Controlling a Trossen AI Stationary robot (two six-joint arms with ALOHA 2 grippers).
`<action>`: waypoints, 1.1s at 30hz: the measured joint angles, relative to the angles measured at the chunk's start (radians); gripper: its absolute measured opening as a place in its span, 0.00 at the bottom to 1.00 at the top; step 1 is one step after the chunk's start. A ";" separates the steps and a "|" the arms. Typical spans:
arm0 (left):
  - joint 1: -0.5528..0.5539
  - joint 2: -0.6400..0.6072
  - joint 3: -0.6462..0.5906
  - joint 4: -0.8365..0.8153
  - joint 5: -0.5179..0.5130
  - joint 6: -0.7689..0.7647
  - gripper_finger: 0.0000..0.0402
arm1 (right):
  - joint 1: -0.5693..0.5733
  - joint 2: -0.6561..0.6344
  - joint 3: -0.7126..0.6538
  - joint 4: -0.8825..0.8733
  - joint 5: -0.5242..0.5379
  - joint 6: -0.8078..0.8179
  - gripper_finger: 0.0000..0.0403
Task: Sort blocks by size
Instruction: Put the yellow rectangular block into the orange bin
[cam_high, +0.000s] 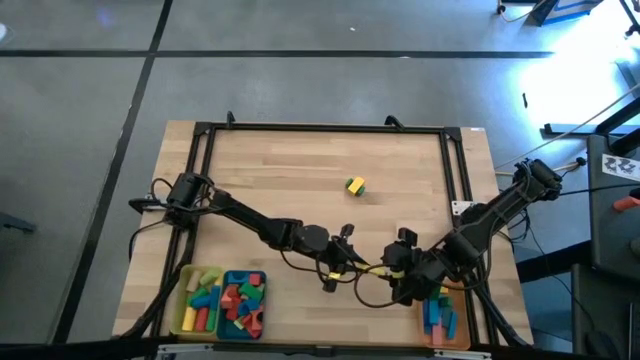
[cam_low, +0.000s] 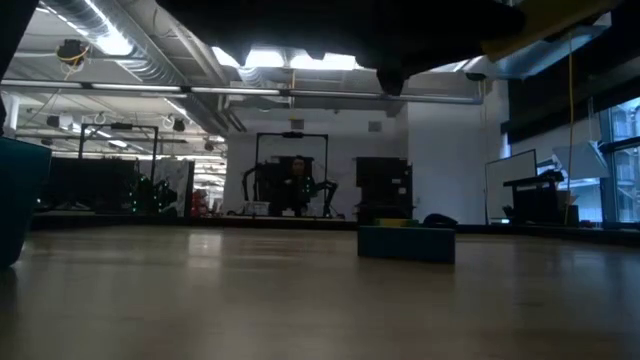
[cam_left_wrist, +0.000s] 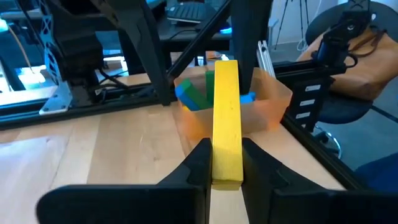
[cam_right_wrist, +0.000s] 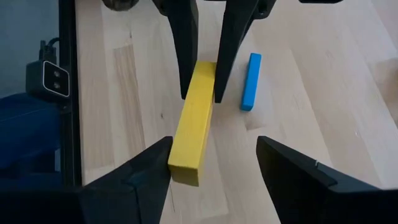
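Observation:
A long yellow block (cam_left_wrist: 226, 112) hangs above the table with my left gripper (cam_left_wrist: 225, 149) shut on one end of it; in the high view this gripper (cam_high: 345, 255) is near the table's front middle. My right gripper (cam_right_wrist: 214, 149) is open. Its two fingers stand on either side of the yellow block's free end (cam_right_wrist: 185, 163), and I cannot tell whether one touches it. A blue bar (cam_right_wrist: 250, 81) lies flat on the wood under the left gripper. A small yellow and green block (cam_high: 354, 185) sits mid-table. My left gripper pinches the yellow block's two long sides (cam_left_wrist: 227, 165) between its fingers (cam_left_wrist: 193, 168), at the end nearest the wrist. The fingers lie along the block, about level, coming from the table's left. The block juts out ahead of the fingertips, lifted clear of the wood.
An orange tray (cam_high: 445, 318) with blue and green blocks stands at the front right, just beyond the yellow block's free end. A yellow tray (cam_high: 185, 305) and a teal tray (cam_high: 262, 300), both filled with blocks, stand at the front left. A black frame (cam_high: 320, 128) rims the table.

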 joint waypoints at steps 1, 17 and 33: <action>0.000 0.000 0.002 0.001 0.000 0.000 0.11 | 0.000 0.000 0.000 0.000 -0.003 0.000 0.58; -0.004 0.000 0.007 0.001 0.005 0.011 0.18 | -0.001 0.000 -0.002 0.040 -0.048 -0.063 0.14; -0.002 0.000 0.007 -0.009 0.005 0.007 0.35 | 0.000 0.000 -0.001 -0.165 -0.701 0.148 0.15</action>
